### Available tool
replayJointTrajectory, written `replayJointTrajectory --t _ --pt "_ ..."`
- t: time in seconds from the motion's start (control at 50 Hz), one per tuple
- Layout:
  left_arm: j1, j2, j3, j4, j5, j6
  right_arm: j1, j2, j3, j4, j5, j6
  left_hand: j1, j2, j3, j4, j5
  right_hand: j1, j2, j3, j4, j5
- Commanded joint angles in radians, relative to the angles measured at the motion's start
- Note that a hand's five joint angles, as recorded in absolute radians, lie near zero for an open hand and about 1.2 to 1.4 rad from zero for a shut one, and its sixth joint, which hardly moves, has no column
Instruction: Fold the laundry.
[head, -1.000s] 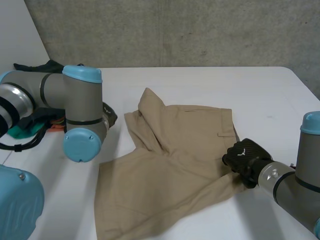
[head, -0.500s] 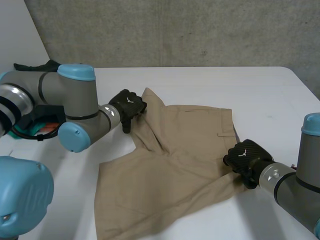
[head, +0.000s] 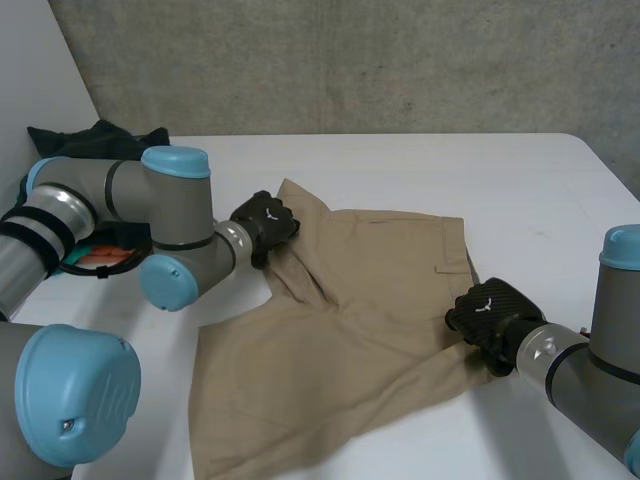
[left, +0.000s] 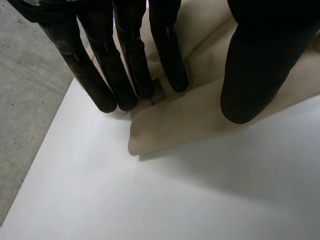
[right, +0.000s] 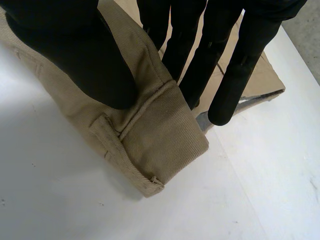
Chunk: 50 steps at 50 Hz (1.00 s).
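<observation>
Tan shorts (head: 350, 330) lie spread and rumpled on the white table (head: 450, 170). My left hand (head: 265, 222) is at their far left corner, where the cloth stands up in a fold. In the left wrist view its straight fingers (left: 125, 75) touch the cloth's edge (left: 180, 120), and the thumb (left: 260, 65) stands apart over the fold, so the hand is open. My right hand (head: 490, 315) is at the shorts' right edge. In the right wrist view its thumb (right: 65, 45) presses the folded waistband (right: 160, 135) against the fingers (right: 220, 55), pinching it.
A heap of dark clothes (head: 95, 135) lies at the table's far left, with a green and orange item (head: 95, 255) behind my left arm. A concrete wall stands behind the table. Bare table stretches beyond the shorts towards the far right.
My left arm has swung in from the left, bringing its hand to the shorts' far left corner with its fingers now spread. The right hand has kept its pinch and place.
</observation>
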Motion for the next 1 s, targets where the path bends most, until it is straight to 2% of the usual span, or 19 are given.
replayJointTrajectory --t 0.02,0.12,0.22,0.38,0.42,0.46,0.5,0.54,0.56,0.62,0.64,0.68,0.7,0.8,0.88,0.9,0.96,1.0 --pt "0.009 0.046 -0.044 -0.013 -0.054 -0.010 -0.001 0.005 0.000 0.000 0.000 -0.004 0.136 0.133 0.135 0.135 0.140 0.277 0.219 0.194 0.195 0.202" --pt "0.008 0.062 -0.073 -0.003 -0.034 -0.013 -0.001 0.010 -0.003 0.000 0.001 -0.006 -0.084 -0.087 -0.085 -0.085 -0.080 0.277 0.219 0.194 0.195 0.202" --pt "-0.002 0.042 -0.064 0.010 -0.017 -0.008 0.000 0.013 -0.005 0.000 0.003 -0.006 -0.087 -0.091 -0.088 -0.088 -0.083 0.277 0.219 0.194 0.195 0.202" --pt "-0.022 -0.006 -0.015 0.021 -0.040 0.013 -0.003 0.011 -0.003 0.000 0.003 -0.006 -0.072 -0.076 -0.074 -0.074 -0.069 0.277 0.219 0.194 0.195 0.202" --pt "-0.028 -0.012 -0.006 0.024 -0.047 0.024 -0.004 0.010 -0.003 0.000 0.001 -0.006 0.117 0.114 0.116 0.116 0.121 0.277 0.219 0.194 0.195 0.202" --pt "-0.029 -0.015 -0.001 0.027 -0.052 0.032 -0.004 0.010 -0.003 0.000 0.001 -0.006 0.580 0.576 0.578 0.579 0.583 0.277 0.219 0.194 0.195 0.202" --pt "-0.032 -0.013 0.002 0.032 -0.081 0.044 -0.004 0.008 -0.003 0.002 0.001 -0.006 0.582 0.578 0.581 0.581 0.586 0.277 0.219 0.194 0.195 0.202" --pt "-0.037 -0.012 -0.002 0.032 -0.133 0.055 -0.003 0.007 -0.002 0.002 0.000 -0.006 0.582 0.578 0.581 0.581 0.586 0.277 0.219 0.194 0.195 0.202" --pt "-0.040 -0.007 -0.007 0.029 -0.217 0.070 -0.003 0.007 -0.002 0.002 0.000 -0.006 0.582 0.578 0.581 0.581 0.586 0.277 0.219 0.194 0.195 0.202" --pt "-0.037 0.006 -0.027 0.023 -0.390 0.099 -0.001 0.005 -0.002 0.005 0.000 -0.006 0.582 0.578 0.581 0.581 0.586 0.277 0.219 0.194 0.195 0.202" --pt "-0.029 0.026 -0.050 0.011 -0.500 0.102 0.000 0.002 -0.002 0.005 -0.002 -0.006 0.582 0.578 0.581 0.581 0.586 0.277 0.219 0.194 0.195 0.202" --pt "-0.014 0.062 -0.091 -0.005 -0.576 0.095 0.000 -0.001 0.000 0.006 -0.002 -0.004 0.582 0.578 0.581 0.581 0.586 0.277 0.219 0.194 0.195 0.202" --pt "-0.006 0.080 -0.119 -0.011 -0.581 0.081 0.002 -0.002 0.000 0.006 -0.002 -0.001 0.582 0.578 0.581 0.581 0.586 0.277 0.219 0.194 0.195 0.202" --pt "-0.005 0.195 -0.263 -0.017 -0.474 -0.016 0.019 -0.010 0.004 0.006 0.004 0.000 0.582 0.578 0.581 0.581 0.586 0.277 0.219 0.194 0.195 0.202" --pt "-0.009 0.244 -0.295 -0.031 -0.455 -0.097 0.032 -0.010 0.006 0.006 0.006 0.007 0.582 0.578 0.581 0.581 0.586 0.277 0.219 0.194 0.195 0.202" --pt "-0.008 0.249 -0.295 -0.037 -0.457 -0.109 0.034 -0.010 0.007 0.006 0.006 0.010 0.376 0.372 0.375 0.375 0.380 0.277 0.219 0.194 0.195 0.202" --pt "-0.005 0.266 -0.294 -0.055 -0.469 -0.142 0.035 -0.009 0.009 0.008 0.006 0.011 -0.480 -0.484 -0.481 -0.481 -0.477 0.277 0.219 0.194 0.195 0.202" --pt "0.000 0.276 -0.294 -0.057 -0.469 -0.146 0.035 -0.010 0.011 0.008 0.006 0.011 -0.504 -0.507 -0.505 -0.505 -0.500 0.277 0.219 0.194 0.195 0.202"
